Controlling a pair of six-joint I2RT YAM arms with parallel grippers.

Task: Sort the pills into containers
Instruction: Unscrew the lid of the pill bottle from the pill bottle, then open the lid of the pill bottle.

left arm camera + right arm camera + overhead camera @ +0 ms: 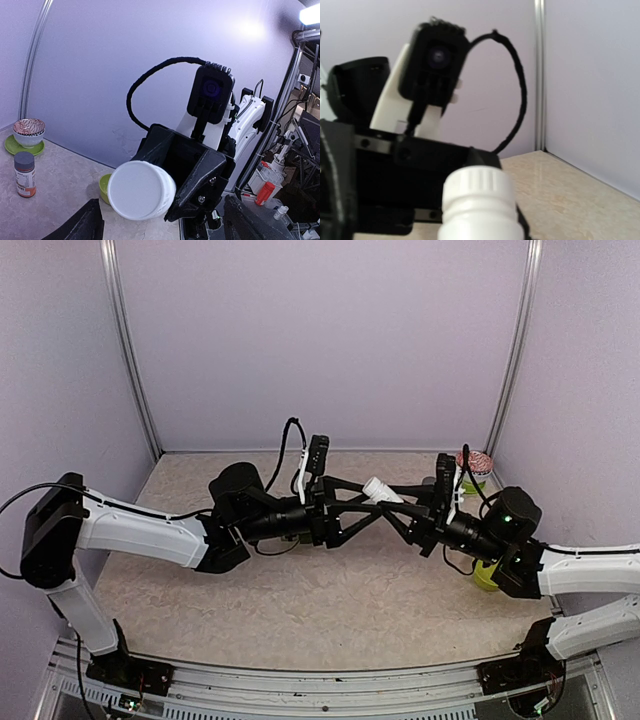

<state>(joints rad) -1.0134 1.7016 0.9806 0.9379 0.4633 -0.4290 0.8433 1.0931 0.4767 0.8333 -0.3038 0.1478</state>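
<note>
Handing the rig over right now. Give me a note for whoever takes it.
Right gripper: shut on the white bottle, held in the air at mid-table, cap end toward the left arm.
Left gripper: open, facing the bottle's cap, nothing held.
On the table: patterned bowl on a green saucer in the far right corner, a small grey-capped bottle near it, and a green cup by the right arm.
Done: white bottle picked up and presented.
Left: the ribbed cap is on and no pills are in view, so opening and sorting likely remain.
</note>
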